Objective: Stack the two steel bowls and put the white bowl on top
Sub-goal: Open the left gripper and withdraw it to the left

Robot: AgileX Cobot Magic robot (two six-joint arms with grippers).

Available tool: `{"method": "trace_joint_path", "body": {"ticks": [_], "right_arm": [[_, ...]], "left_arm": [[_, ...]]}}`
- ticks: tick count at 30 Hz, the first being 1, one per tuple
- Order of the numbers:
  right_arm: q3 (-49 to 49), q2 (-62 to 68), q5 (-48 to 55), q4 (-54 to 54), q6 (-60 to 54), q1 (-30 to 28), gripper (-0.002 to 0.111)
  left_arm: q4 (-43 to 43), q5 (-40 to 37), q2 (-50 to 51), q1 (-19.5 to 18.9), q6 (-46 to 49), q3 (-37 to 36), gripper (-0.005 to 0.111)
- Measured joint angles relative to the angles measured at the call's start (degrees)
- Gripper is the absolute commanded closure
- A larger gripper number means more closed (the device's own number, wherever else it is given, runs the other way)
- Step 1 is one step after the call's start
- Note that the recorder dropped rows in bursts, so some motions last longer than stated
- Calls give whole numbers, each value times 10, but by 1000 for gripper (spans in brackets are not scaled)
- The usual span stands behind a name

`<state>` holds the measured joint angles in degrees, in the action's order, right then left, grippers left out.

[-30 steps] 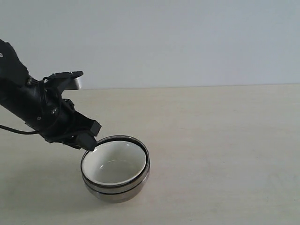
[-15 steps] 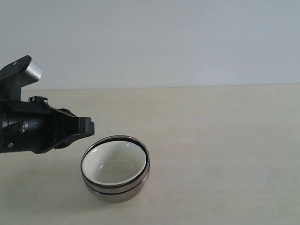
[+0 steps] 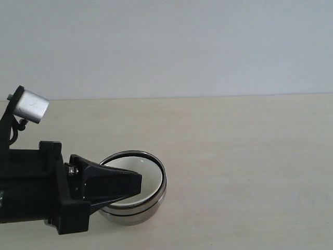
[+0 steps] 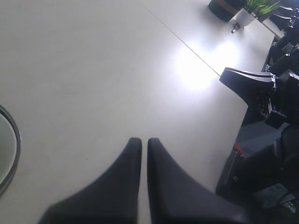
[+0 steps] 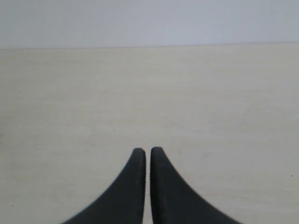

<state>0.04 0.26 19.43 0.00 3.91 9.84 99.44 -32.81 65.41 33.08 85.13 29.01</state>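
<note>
We see a pale beige table [image 3: 250, 156] carrying 1 stack left of middle: steel bowls [image 3: 132, 214] resting on it, a white bowl [image 3: 150, 179] nested inside.

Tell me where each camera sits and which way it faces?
Exterior: off the arms, facing across the table to a wall; shows the bowls and left gripper.
Left wrist: on the left arm, looking along the shut left gripper over the table; bowl rim beside.
Right wrist: on the right arm, looking along the right gripper across the table.
Shared: exterior and left wrist both show left gripper and bowls.
</note>
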Motion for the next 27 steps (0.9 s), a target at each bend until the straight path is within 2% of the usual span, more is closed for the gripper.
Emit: {"method": "trace_joint_path", "body": {"ticks": [11,19,27], "right_arm": [[0,0,0,0,0,0,108],[0,0,0,0,0,0,108],[0,0,0,0,0,0,108]], "left_arm": [[0,-1,-10,-4,0,-1,102],[0,-1,-121,-76,0,-1,102],[1,-2,-230,-186,1,-1,102]]}}
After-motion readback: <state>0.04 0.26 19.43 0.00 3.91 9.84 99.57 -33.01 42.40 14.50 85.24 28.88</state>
